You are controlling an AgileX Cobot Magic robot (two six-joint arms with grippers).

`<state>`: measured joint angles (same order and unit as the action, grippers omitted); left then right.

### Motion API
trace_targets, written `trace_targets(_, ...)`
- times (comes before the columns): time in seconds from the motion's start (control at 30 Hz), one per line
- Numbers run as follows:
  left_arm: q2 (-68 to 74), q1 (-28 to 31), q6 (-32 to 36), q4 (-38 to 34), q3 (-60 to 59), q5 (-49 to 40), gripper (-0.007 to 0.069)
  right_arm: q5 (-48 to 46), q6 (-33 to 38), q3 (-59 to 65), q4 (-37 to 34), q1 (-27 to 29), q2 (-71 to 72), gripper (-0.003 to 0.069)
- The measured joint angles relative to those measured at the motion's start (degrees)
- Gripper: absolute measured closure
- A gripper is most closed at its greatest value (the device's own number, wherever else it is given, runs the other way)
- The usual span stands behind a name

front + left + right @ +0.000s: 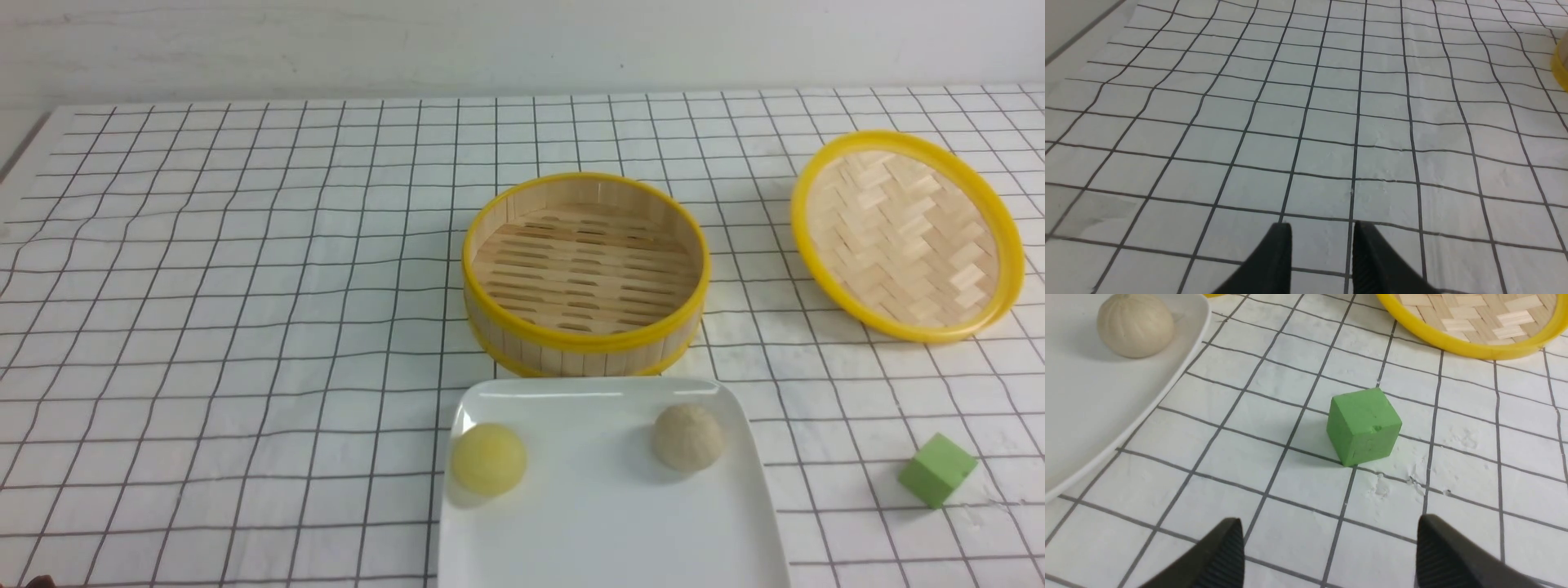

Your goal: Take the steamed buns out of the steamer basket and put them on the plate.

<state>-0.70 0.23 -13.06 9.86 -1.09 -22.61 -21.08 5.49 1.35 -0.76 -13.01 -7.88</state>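
Gridded white cloth [245, 327] covers your table. One white plate [604, 523] sits nearest you, one steamer basket [584, 341] just behind it, one woven lid [906, 237] off to the right. Count two on the plate, well apart: yellow bun [488, 459] left, beige bun [687, 437] right. One green cube [937, 469] lies right of the plate. Your left gripper [1323, 228] hangs partly spread, pinching nothing; your right gripper [1329, 524] is spread wide near the cube.

Front view overlooks all; close right wrist view shares plate [1094, 416] and cube [1363, 426], left perhaps basket [1560, 61].
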Motion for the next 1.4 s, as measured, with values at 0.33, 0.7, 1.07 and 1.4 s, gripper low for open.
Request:
trace_targets(0.33, 0.00, 0.00, 0.00, 0.00, 0.00, 0.00, 0.0384, 0.00, 0.00, 0.00, 0.00, 0.00, 0.00, 0.0111)
trace_targets(0.7, 0.00, 0.00, 0.00, 0.00, 0.00, 0.00, 0.0384, 0.00, 0.00, 0.04, 0.00, 0.00, 0.00, 0.0111)
trace_targets(1.07, 0.00, 0.00, 0.00, 0.00, 0.00, 0.00, 0.0384, 0.00, 0.00, 0.04, 0.20, 0.00, 0.00, 0.0111)
trace_targets(1.4, 0.00, 0.00, 0.00, 0.29, 0.00, 0.00, 0.0384, -0.82, -0.07, 0.04, 0.76, 4.48, 8.40, 0.0111)
